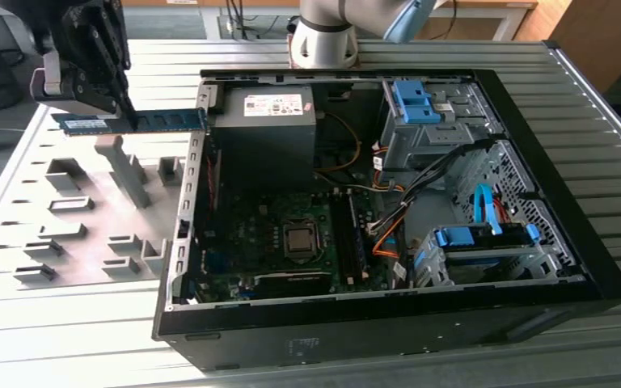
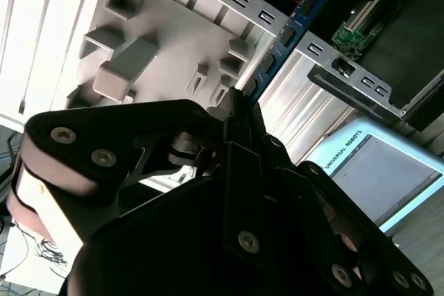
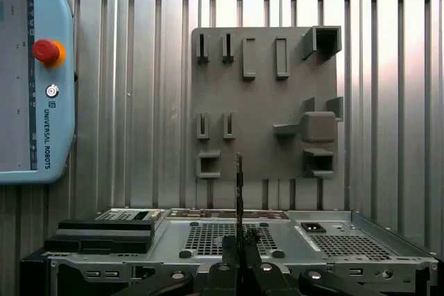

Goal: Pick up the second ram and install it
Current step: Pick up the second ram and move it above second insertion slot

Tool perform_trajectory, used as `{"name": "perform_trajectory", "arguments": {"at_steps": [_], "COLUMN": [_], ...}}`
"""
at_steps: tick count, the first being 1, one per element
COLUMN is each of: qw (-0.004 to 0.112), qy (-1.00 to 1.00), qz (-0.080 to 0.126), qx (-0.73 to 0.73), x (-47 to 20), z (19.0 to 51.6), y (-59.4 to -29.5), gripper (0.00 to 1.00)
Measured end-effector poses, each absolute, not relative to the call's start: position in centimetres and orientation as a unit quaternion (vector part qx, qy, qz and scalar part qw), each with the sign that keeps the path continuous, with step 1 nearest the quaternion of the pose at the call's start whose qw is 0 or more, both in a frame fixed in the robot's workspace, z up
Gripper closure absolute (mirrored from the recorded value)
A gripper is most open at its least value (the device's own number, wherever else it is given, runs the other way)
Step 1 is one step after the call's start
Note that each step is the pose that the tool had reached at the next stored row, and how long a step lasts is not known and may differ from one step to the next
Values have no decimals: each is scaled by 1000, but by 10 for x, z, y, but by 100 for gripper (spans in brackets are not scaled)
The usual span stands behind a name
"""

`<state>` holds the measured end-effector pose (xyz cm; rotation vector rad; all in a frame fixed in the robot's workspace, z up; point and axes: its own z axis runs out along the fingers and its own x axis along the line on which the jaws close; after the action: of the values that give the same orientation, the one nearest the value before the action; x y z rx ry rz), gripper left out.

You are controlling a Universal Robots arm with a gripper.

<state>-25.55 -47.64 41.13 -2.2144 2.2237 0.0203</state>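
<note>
Blue-green second ram (image 1: pixel 171 119), gripped by the pincer (image 1: pixel 125 115), runs level toward the case (image 1: pixel 397 335).

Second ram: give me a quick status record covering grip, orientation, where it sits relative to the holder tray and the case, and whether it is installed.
item: second ram, blue-green stick
grip: gripper shut on it near mid-length
orientation: long axis level, standing on edge; seen edge-on in the first wrist view
position: above the grey holder tray, one end reaching the computer case's side wall
target: long black motherboard slots inside the case, well apart from the stick
installed: not yet
</note>
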Motion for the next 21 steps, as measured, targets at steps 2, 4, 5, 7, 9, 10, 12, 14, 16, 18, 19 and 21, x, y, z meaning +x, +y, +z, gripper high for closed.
{"name": "perform_trajectory", "arguments": {"at_steps": [2, 4, 5, 7, 9, 10, 12, 14, 16, 18, 19, 21], "qw": [2, 2, 2, 2, 2, 2, 2, 2, 2, 2, 2, 2], "qy": [709, 709, 709, 709, 709, 709, 709, 709, 709, 709, 709, 709], "qz": [6, 6, 6, 6, 6, 6, 6, 6, 6, 6, 6, 6], "qx": [-706, -706, -706, -706, -706, -706, -706, -706, -706, -706, -706, -706], "x": [-254, -252, -252, -250, -248, -248, -246, -244, -243, -241, -240, -239], "z": [411, 411, 411, 411, 411, 411, 411, 411, 411, 411, 411, 411], "y": [-476, -476, -476, -476, -476, -476, -476, -476, -476, -476, -476, -476], "gripper": [86, 86, 86, 86, 86, 86, 86, 86, 86, 86, 86, 86]}}
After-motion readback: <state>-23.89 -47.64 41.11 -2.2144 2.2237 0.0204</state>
